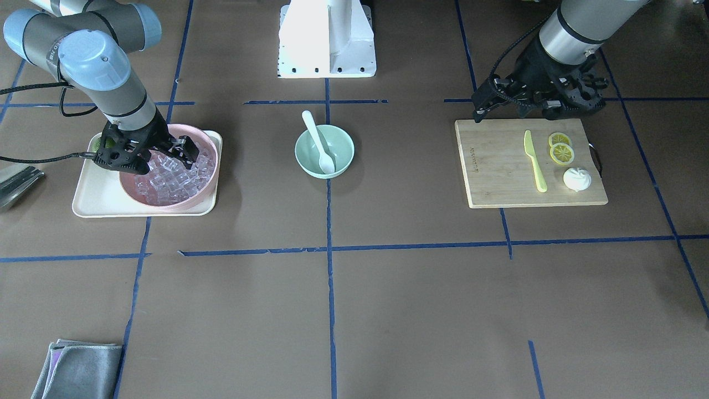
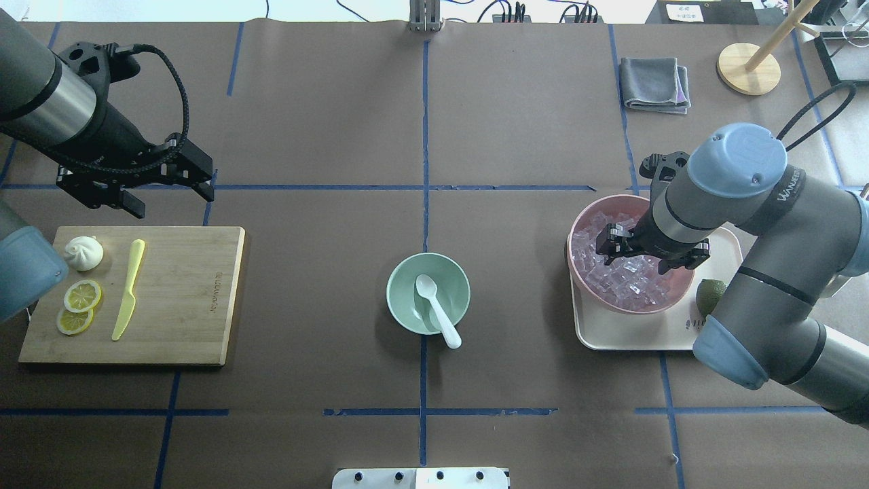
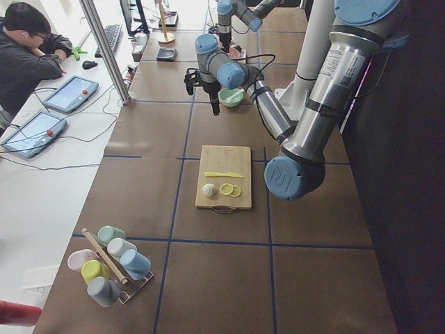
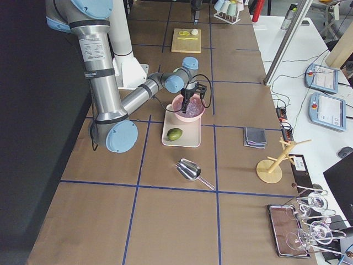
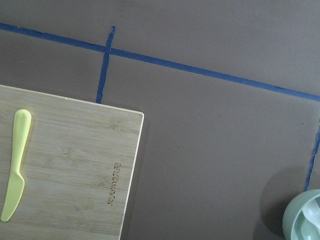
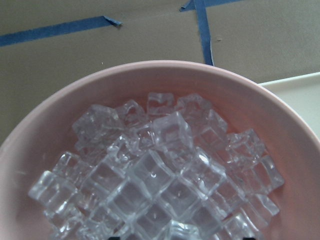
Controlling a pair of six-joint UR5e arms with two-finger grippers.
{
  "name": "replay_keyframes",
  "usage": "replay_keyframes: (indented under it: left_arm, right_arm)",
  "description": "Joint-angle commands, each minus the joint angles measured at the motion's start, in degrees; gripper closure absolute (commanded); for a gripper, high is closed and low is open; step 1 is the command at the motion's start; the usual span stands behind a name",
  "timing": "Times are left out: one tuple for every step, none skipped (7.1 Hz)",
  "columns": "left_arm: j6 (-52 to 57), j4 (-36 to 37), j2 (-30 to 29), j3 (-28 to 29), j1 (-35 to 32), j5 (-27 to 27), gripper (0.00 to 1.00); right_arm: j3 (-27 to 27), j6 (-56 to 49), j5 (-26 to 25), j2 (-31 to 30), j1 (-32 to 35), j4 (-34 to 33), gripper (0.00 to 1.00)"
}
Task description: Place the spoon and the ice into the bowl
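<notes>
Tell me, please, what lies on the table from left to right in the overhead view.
Lemon slices → yellow-green knife → mint-green bowl with the spoon in it → pink bowl of ice → green fruit on the tray.

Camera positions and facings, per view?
Front-facing: across table, facing robot; both arms.
Overhead: behind robot, looking down; both arms.
Exterior left: left table end; left arm near.
Exterior right: right end; right arm near.
Left wrist: above cutting board; no body.
Right wrist: above ice; almost no body.
Shared: first two show spoon in bowl.
</notes>
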Motion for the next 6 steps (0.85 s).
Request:
replay_keyframes:
  left_arm:
    - [0.0, 0.04, -0.05, -0.15, -0.04, 0.0, 0.0]
    - [0.0, 0.12, -0.05, -0.15, -0.04, 0.0, 0.0]
    - [0.0, 0.12, -0.05, -0.15, 0.05, -0.09, 0.0]
    - [0.0, 0.12, 0.04, -0.15, 0.05, -0.09, 0.0]
    - [0.0, 0.04, 0.12, -0.15, -0.04, 0.0, 0.0]
    - [0.09, 0.04, 1.26, -0.24, -0.47, 0.09, 0.0]
  right_arm:
    - [0.4, -0.09, 0.0, -0.07, 0.13, 0.0, 0.79]
    - [0.92, -0.09, 0.09, -0.25, 0.22, 0.0, 0.96]
    - [2.06, -0.09, 0.26, -0.34, 0.22, 0.0, 1.0]
    - [3.29, -0.09, 0.44, -0.34, 0.48, -0.35, 1.0]
    - [5.3, -0.09, 0.52, -0.25, 1.01, -0.61, 1.0]
    - [5.84, -0.09, 0.44, 0.97, 0.66, -0.53, 1.0]
